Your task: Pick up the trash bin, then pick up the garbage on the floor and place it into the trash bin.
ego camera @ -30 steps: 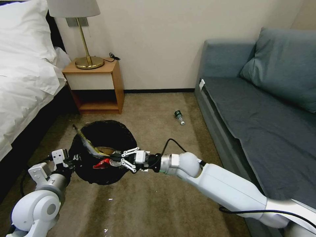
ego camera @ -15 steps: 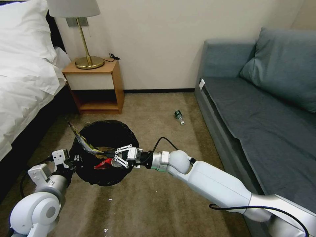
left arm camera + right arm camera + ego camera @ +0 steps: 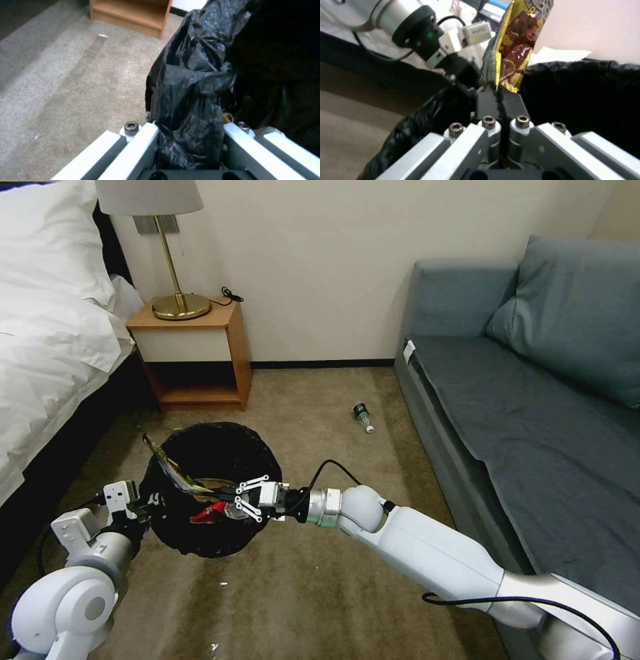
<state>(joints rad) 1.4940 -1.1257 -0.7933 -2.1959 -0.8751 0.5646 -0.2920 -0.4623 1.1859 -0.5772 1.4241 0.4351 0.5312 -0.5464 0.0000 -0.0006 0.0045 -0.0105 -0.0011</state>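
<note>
The trash bin (image 3: 213,543), lined with a crinkly black bag (image 3: 193,75), hangs just above the carpet, low in the left of the head view. My left gripper (image 3: 143,507) is shut on its near-left rim, the bag pinched between the fingers (image 3: 190,127). My right gripper (image 3: 220,499) reaches over the bin's mouth, shut on a gold-and-dark snack wrapper (image 3: 510,50) that sticks up past the far-left rim (image 3: 170,467). A red-and-white wrapper (image 3: 208,511) lies inside the bin. A small clear bottle (image 3: 363,418) lies on the carpet near the sofa.
A bed (image 3: 47,347) runs along the left, and a wooden nightstand (image 3: 200,347) with a brass lamp (image 3: 177,280) stands against the wall. A grey-blue sofa (image 3: 533,413) fills the right. Tiny white scraps (image 3: 222,584) dot the open carpet in front of the bin.
My right gripper has moved left over the bin's mouth, carrying the snack wrapper with it. The bin has risen slightly in my left gripper's hold.
</note>
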